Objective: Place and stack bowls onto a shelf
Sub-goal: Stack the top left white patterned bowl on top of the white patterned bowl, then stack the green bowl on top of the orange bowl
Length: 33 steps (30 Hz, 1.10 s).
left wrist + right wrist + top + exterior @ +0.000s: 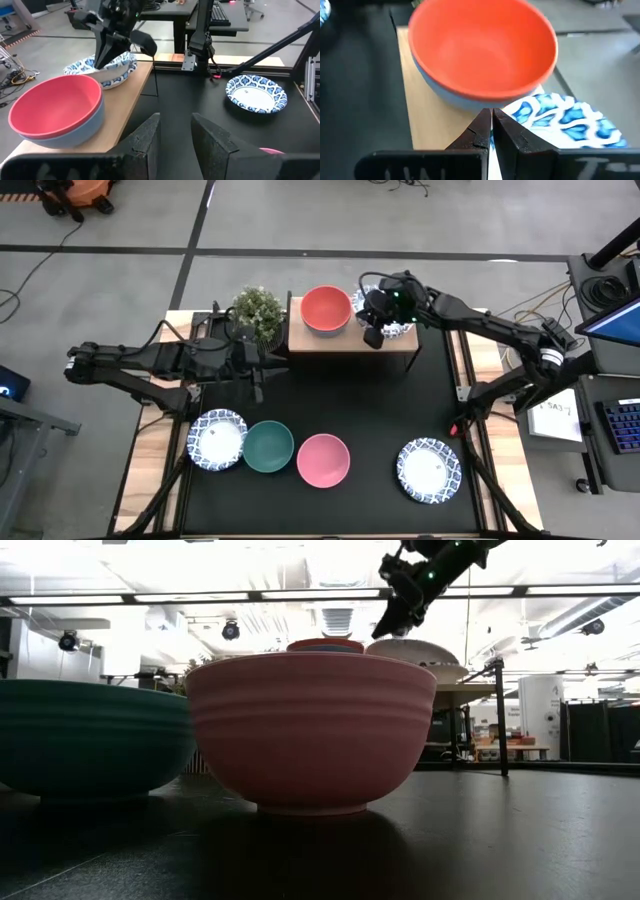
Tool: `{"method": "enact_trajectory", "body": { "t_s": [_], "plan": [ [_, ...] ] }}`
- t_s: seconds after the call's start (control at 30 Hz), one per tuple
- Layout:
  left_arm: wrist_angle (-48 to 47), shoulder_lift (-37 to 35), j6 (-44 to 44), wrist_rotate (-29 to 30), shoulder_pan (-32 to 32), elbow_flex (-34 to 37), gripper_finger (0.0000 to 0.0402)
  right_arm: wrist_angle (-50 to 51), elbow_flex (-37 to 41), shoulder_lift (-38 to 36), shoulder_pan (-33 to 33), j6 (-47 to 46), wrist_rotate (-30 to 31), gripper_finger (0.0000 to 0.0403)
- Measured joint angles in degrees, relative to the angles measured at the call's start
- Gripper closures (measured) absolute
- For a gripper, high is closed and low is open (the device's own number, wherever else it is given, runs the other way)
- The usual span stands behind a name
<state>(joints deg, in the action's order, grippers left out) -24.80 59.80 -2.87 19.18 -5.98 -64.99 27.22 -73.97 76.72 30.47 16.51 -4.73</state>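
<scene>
The light-wood shelf (350, 345) stands at the table's far side. A red bowl (326, 308) sits nested in a blue bowl (75, 135) on the shelf's left part. My right gripper (374, 330) is over the shelf's right part, shut on a white bowl with a blue-patterned rim (565, 120). A second patterned bowl (117, 80) seems to lie under it. My left gripper (175, 135) is open and empty, just left of the shelf over the table. On the table's near side stand a patterned bowl (216, 440), a green bowl (268, 446), a pink bowl (323, 459) and another patterned bowl (429, 469). My right gripper pinches the patterned bowl's rim (506, 111) between its two fingers, on the side nearest the red bowl. The fingers (102, 50) come from above, slanting down. The bowl sits tilted over the shelf's right part; whether its far side rests on the bowl below, I cannot tell.
A small potted green plant (258, 312) stands just left of the shelf, beside my left arm. The black tabletop (380, 410) lies bare between the shelf and the near row of bowls. Wooden borders (150, 450) run along the table's sides.
</scene>
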Motion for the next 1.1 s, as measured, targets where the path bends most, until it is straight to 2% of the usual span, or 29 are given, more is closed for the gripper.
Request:
{"method": "enact_trajectory", "body": {
  "t_s": [0.37,0.73,1.0,1.1],
  "plan": [
    [0.0,0.1,0.6,0.0,0.0,0.0,0.0311,0.7,0.0,-1.0,0.3,0.1,0.1,0.0394],
    [-0.1,0.1,0.7,0.0,0.0,0.0,0.0311,1.4,0.2,2.2,0.3,0.0,0.2,0.0394],
    [-2.0,0.1,0.1,0.0,0.0,0.0,0.0311,1.3,-0.7,-1.5,0.3,-0.3,-0.2,0.0394],
    [-4.8,0.1,-3.0,0.0,0.0,0.1,0.0311,2.9,-0.6,-3.8,0.1,-1.3,-3.1,0.0394]
  ]
}}
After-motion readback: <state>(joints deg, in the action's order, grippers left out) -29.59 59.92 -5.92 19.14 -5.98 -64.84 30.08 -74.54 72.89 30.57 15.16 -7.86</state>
